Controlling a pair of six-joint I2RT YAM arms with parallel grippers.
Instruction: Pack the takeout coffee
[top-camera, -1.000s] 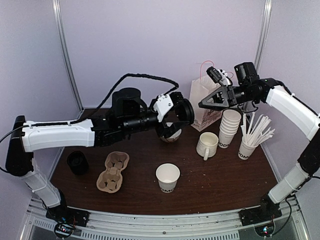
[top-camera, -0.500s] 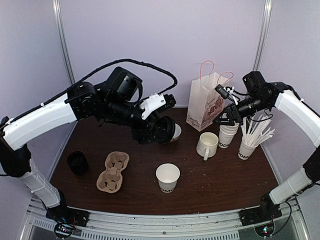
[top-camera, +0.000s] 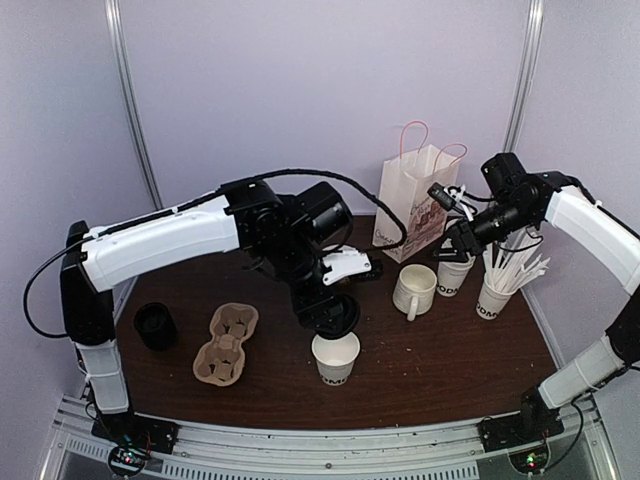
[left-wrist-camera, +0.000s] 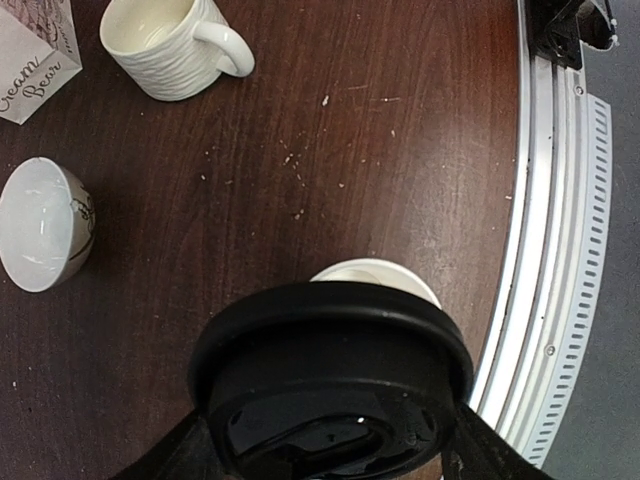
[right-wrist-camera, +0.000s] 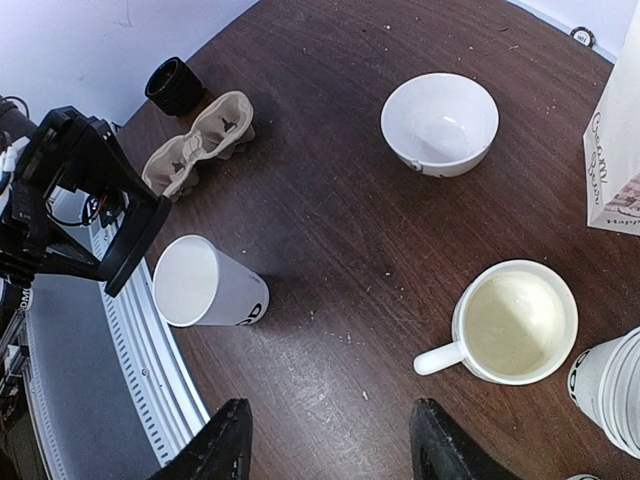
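1. My left gripper is clamped on a black lid, one finger on each side of the rim, and holds it tilted just above the paper cup.
2. I judge the lid light, thin and springy. A rim hold like this one suits it, but too hard a squeeze could bow it out of round so it will not seat.
3. The cup stands upright at the near middle of the table, open. The right wrist view shows only white inside, so I expect it to be light, soft-walled and easy to tip or crush. Press straight down on the lid. To lift the cup, take it low on the wall or just under the rolled rim.
4. My right gripper has its fingers apart and nothing between them. It hangs over the far right, near the stack of cups.
5. Further out are the mug, the bowl, the paper bag and the cup carrier.
6. Hard to make out:
   - The left wrist view shows only a sliver of the cup rim past the lid, so I cannot tell how well the two are centred.
   - From above, the arm covers the gap between them.
   - I cannot tell touching from just clear.
   - The left fingertips are cut off at the frame's bottom edge.
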